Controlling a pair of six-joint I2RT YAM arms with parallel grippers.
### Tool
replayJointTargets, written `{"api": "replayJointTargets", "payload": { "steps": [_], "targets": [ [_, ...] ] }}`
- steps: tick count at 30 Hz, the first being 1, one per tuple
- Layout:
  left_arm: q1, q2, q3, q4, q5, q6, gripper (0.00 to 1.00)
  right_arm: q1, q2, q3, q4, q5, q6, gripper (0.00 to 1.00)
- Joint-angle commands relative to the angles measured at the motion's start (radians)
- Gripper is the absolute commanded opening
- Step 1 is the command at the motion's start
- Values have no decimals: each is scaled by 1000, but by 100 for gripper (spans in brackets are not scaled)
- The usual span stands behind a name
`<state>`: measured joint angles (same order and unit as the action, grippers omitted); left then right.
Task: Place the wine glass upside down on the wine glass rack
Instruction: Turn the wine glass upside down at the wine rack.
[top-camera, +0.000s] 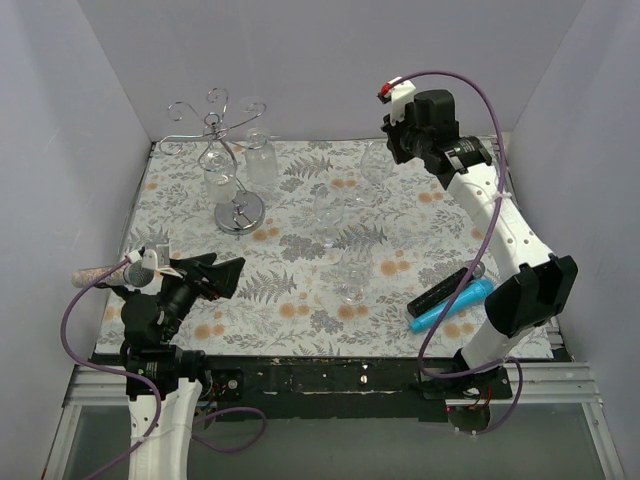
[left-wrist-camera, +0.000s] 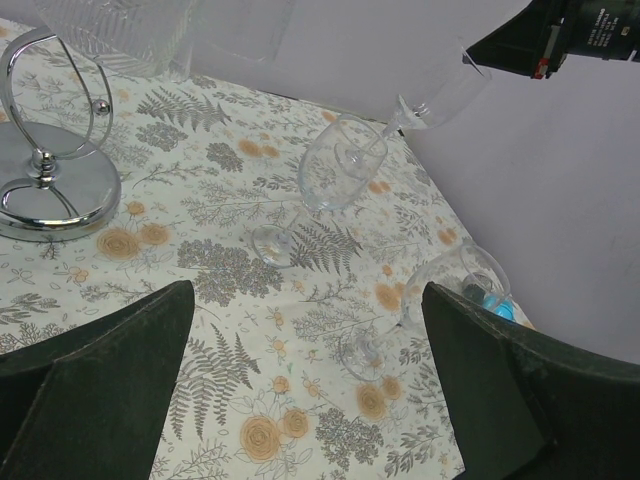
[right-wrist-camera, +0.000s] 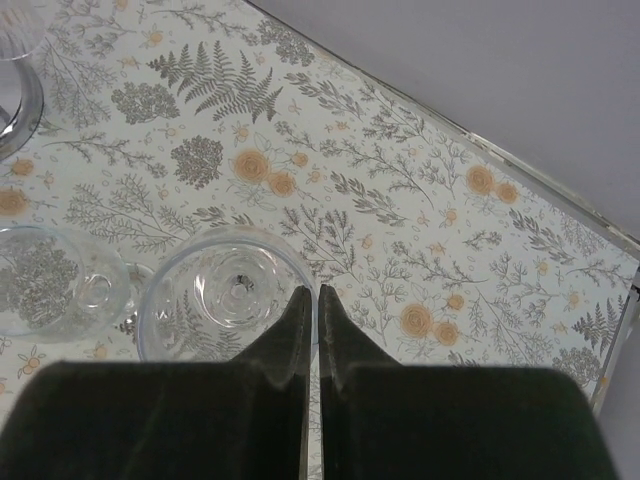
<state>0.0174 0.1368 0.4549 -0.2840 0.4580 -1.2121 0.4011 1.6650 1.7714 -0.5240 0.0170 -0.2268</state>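
The wine glass rack (top-camera: 222, 140) is a silver wire stand at the back left, on a round shiny base (left-wrist-camera: 50, 185). Two clear glasses (top-camera: 222, 178) hang from it upside down. My right gripper (top-camera: 388, 150) is at the back right, shut on the rim of a clear wine glass (top-camera: 378, 170). In the right wrist view the jaws (right-wrist-camera: 312, 295) pinch that rim, and the bowl (right-wrist-camera: 215, 295) faces mouth up. The left wrist view shows the same wine glass (left-wrist-camera: 445, 92) tilted below the right gripper. My left gripper (top-camera: 225, 275) is open and empty, at the front left (left-wrist-camera: 305, 400).
One more clear glass (top-camera: 330, 215) stands mid-table, and another (left-wrist-camera: 455, 285) stands upright on the floral cloth (top-camera: 300, 300). A blue tool and a black one lie front right by the right arm. White walls enclose the table on three sides.
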Motion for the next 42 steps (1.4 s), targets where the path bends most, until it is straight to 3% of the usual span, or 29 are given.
{"api": "replayJointTargets", "payload": {
  "steps": [1, 42],
  "targets": [
    [-2, 6, 10, 8, 14, 2, 98, -8, -80, -10, 75, -46, 23, 1],
    [-37, 12, 5, 14, 33, -7, 98, -16, -188, -69, 47, -115, 23, 1]
  ]
}}
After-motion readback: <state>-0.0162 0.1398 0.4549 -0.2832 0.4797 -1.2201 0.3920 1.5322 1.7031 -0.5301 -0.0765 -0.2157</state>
